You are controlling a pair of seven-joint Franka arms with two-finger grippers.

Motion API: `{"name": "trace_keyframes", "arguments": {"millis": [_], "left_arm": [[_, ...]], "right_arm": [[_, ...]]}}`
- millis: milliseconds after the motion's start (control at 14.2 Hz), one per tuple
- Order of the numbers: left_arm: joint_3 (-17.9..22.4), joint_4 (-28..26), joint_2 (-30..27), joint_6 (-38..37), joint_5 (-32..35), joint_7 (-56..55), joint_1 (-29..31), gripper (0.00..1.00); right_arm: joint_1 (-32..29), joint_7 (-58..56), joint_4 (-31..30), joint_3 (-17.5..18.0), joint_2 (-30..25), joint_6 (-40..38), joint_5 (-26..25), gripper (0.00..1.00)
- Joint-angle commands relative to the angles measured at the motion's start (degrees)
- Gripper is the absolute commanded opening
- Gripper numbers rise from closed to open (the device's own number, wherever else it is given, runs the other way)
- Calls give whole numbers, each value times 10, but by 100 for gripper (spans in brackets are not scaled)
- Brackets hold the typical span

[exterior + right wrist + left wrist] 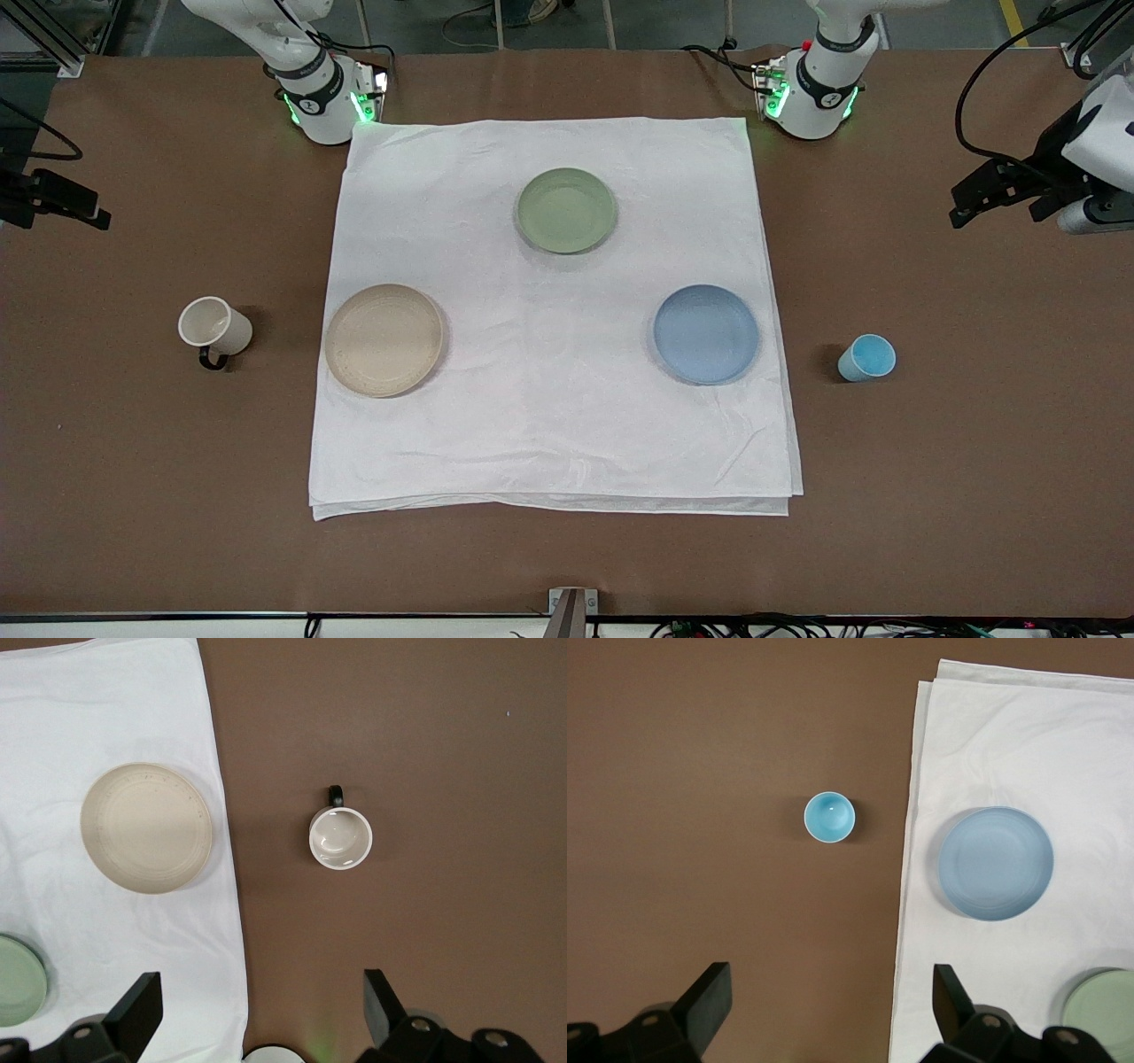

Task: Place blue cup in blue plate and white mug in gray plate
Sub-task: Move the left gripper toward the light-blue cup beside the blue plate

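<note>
The blue cup (pixel 867 358) stands upright on the bare brown table toward the left arm's end, beside the blue plate (pixel 706 334). The white mug (pixel 213 325) stands upright on the bare table toward the right arm's end, beside the gray plate (pixel 384 339), its dark handle toward the front camera. Both plates are empty. My left gripper (pixel 994 213) hangs open and empty high over the table's left-arm end; its wrist view shows the cup (pixel 829 816) and blue plate (pixel 996 863) below. My right gripper (pixel 55 213) hangs open and empty high over the other end, above the mug (pixel 340 837) and gray plate (pixel 146 827).
A white cloth (pixel 549 425) covers the table's middle and carries all three plates. A sage-green plate (pixel 567 210) lies on it nearer to the arm bases. The arm bases (pixel 323 106) (pixel 811 97) stand at the cloth's corners.
</note>
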Motion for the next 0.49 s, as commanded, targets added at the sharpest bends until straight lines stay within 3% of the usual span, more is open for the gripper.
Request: {"name": "trace_keyframes", "arguments": {"millis": [0, 423], "left_arm": [[0, 14, 8, -4, -1, 15, 3, 100], [8, 31, 101, 19, 38, 73, 8, 100]], "right_arm": [[-4, 0, -33, 7, -39, 3, -8, 100], [0, -4, -37, 6, -49, 7, -6, 100]]}}
